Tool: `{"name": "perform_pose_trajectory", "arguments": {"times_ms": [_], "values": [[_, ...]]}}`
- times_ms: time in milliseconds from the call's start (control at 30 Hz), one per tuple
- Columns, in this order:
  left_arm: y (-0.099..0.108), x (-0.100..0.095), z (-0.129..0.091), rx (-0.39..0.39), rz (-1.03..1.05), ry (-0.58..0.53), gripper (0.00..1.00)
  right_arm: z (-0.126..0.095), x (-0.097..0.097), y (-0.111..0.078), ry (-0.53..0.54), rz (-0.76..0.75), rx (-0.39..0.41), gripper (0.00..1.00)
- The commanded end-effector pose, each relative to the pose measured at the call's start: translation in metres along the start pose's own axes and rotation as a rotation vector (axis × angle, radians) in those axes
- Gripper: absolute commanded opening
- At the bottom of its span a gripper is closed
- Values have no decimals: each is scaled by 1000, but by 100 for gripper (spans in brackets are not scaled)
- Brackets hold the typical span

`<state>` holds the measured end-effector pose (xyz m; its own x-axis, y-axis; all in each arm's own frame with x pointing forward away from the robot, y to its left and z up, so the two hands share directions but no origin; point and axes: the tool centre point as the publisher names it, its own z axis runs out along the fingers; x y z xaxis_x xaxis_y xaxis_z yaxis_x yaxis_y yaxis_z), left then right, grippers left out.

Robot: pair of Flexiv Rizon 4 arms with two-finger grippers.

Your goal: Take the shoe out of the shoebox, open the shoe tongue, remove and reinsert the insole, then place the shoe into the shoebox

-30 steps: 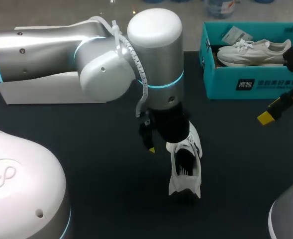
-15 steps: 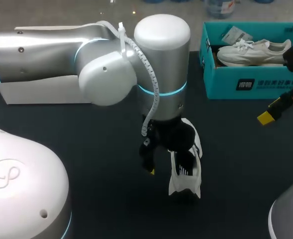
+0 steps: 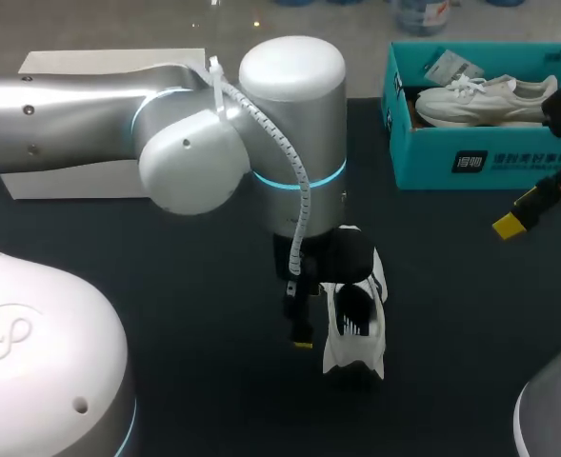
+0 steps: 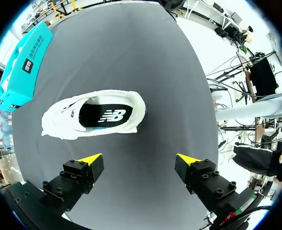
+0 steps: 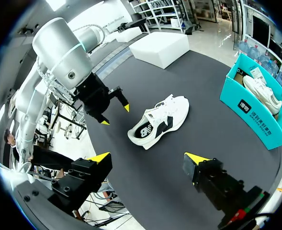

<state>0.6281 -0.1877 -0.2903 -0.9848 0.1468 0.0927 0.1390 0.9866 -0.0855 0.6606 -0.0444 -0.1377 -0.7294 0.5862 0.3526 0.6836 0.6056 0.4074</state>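
Observation:
A white sneaker (image 3: 354, 331) with a dark insole lies on its sole on the black table, heel toward the front. In the left wrist view the sneaker (image 4: 95, 115) lies ahead of my left gripper (image 4: 140, 159), which hangs above it, open and holding nothing. In the head view one yellow fingertip (image 3: 302, 343) shows just left of the shoe. The teal shoebox (image 3: 480, 157) stands at the back right with a second white shoe (image 3: 485, 98) inside. My right gripper (image 5: 148, 158) is open and empty, in front of the box, well away from the sneaker (image 5: 160, 122).
A white box (image 3: 109, 124) sits at the back left, partly hidden by my left arm. My right arm's yellow fingertip (image 3: 509, 226) hangs near the shoebox's front wall. Bare black table (image 3: 185, 314) surrounds the sneaker.
My left arm has swung its wrist toward the front and moved the open gripper beside the sneaker's left side. The sneaker and the right arm have not moved.

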Motion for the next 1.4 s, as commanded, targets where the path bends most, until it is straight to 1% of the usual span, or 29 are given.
{"name": "perform_pose_trajectory", "arguments": {"times_ms": [33,300,400,433,467,533,567,633,667,733,767,967,1133,1400], "values": [[1,-1,1,2,4,1,100,1,-1,2,1,1,5,100],[1,-1,1,2,4,1,100,1,-1,2,1,1,5,100],[-11,-1,5,-3,2,-42,100,1,-1,2,1,1,5,100],[-15,-1,8,-8,-2,-41,100,1,-1,2,1,1,5,100],[-18,-1,9,7,20,-11,100,1,-1,2,1,1,5,100],[-30,4,16,-9,4,-50,100,1,-1,2,1,1,5,100],[-34,6,18,-8,8,-45,100,1,-1,2,1,1,5,100],[-44,11,24,-19,-5,-69,100,1,-1,2,1,1,5,100],[-47,11,26,-10,0,-60,100,1,-1,2,1,1,5,100],[-55,10,35,-16,-21,-77,100,1,-1,2,1,1,5,100],[-56,9,37,-1,-11,-57,100,1,-1,2,1,1,5,100],[-73,6,59,-20,-18,-79,100,1,-1,2,1,1,5,100],[-80,2,71,-42,-31,-68,100,1,-1,2,1,1,5,100],[-81,0,88,-64,-34,-58,100,1,-1,2,1,1,5,100]]}}
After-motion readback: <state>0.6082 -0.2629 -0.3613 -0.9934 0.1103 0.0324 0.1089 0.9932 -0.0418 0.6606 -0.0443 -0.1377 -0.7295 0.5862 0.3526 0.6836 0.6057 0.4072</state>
